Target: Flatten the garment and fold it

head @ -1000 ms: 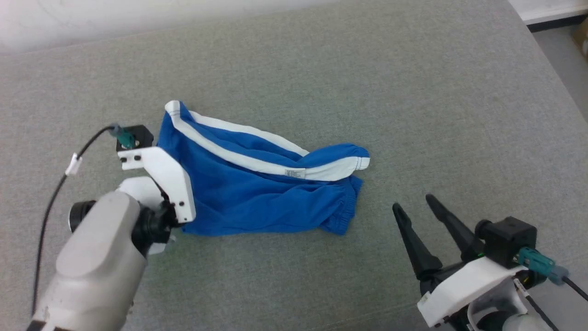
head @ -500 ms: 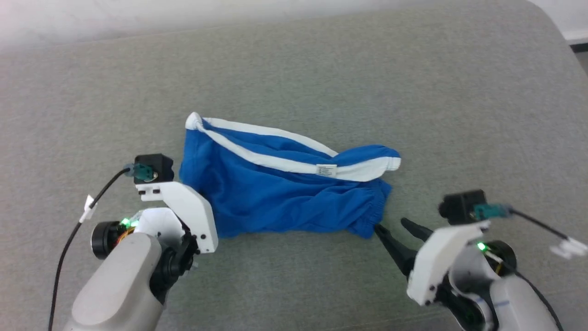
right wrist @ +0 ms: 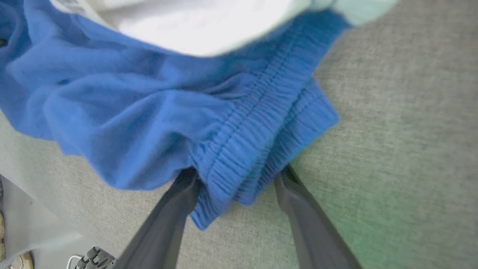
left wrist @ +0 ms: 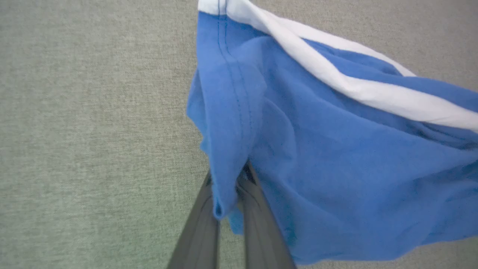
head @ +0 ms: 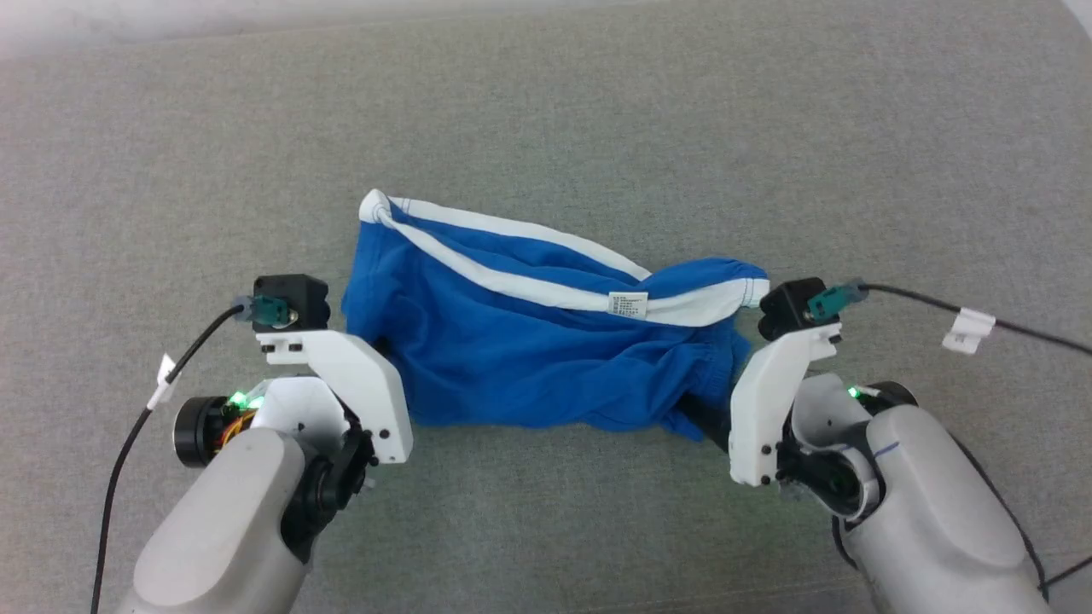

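Observation:
The garment point(head: 529, 358), small blue shorts with white trim point(head: 512, 286) and a small white label point(head: 627, 304), lies crumpled across the grey surface. My left gripper point(head: 386, 351) is at its left edge, mostly under the white wrist bracket. In the left wrist view the left gripper point(left wrist: 228, 186) is shut on a fold of the garment's blue hem point(left wrist: 224, 149). My right gripper point(head: 698, 418) is at the garment's lower right corner. In the right wrist view the right gripper point(right wrist: 239, 177) is open, one finger on each side of the gathered elastic band point(right wrist: 254, 142).
Everything rests on a wide grey fabric surface point(head: 546, 111). Black cables with white tags point(head: 964, 328) trail from both wrists. In the right wrist view the surface's edge point(right wrist: 41, 209) lies at the lower left, with floor and a shoe point(right wrist: 18, 261) beyond it.
The camera has shifted. My right gripper has come in from the lower right to the garment's right corner and now straddles it. The left gripper has kept its hold on the left edge.

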